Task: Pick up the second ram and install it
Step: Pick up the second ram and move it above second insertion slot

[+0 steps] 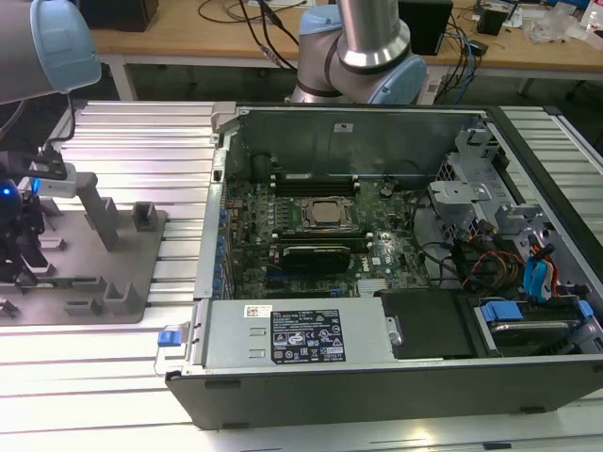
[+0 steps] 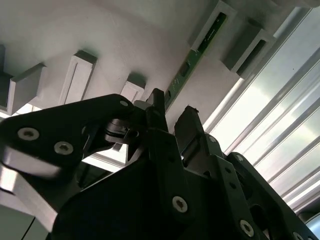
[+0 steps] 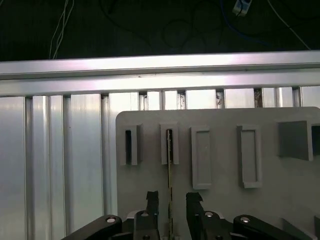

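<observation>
Black gripper (image 3: 172,200) is hanging open in the first wrist view, jaws straddling the second ram (image 3: 170,170). It is standing on edge in a slot of the grey tray (image 1: 141,254), lying at the exterior view's left, probably keeping its flat faces reachable.

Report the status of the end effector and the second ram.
End effector open, straddling the second ram. Ram upright on edge in slots of the grey tray. Nothing seen blocking it.
</observation>
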{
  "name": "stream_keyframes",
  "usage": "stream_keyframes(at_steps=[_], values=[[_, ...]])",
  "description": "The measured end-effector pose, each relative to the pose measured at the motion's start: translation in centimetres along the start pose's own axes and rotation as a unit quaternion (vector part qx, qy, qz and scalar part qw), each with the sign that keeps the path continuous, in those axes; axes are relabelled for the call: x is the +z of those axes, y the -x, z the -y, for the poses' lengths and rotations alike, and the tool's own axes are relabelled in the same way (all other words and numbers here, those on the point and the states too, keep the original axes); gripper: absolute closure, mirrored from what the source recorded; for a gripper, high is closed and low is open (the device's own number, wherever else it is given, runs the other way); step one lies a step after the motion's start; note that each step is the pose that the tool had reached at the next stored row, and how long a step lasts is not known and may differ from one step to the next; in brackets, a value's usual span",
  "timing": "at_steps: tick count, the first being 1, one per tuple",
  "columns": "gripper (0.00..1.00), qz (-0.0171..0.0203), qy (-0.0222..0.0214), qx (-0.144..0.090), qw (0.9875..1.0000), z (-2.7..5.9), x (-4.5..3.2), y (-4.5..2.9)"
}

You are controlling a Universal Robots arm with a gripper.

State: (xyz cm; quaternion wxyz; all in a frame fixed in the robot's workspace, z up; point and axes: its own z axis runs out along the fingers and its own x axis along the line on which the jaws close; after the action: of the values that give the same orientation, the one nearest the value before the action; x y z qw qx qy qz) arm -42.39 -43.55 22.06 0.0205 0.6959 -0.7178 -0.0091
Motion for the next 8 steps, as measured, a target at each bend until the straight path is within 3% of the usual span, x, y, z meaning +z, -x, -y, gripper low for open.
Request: stream_keyframes(at_steps=[8], values=[[0.66,0.0,-0.0001,-0.001,1.0,0.01,0.25,0.01]])
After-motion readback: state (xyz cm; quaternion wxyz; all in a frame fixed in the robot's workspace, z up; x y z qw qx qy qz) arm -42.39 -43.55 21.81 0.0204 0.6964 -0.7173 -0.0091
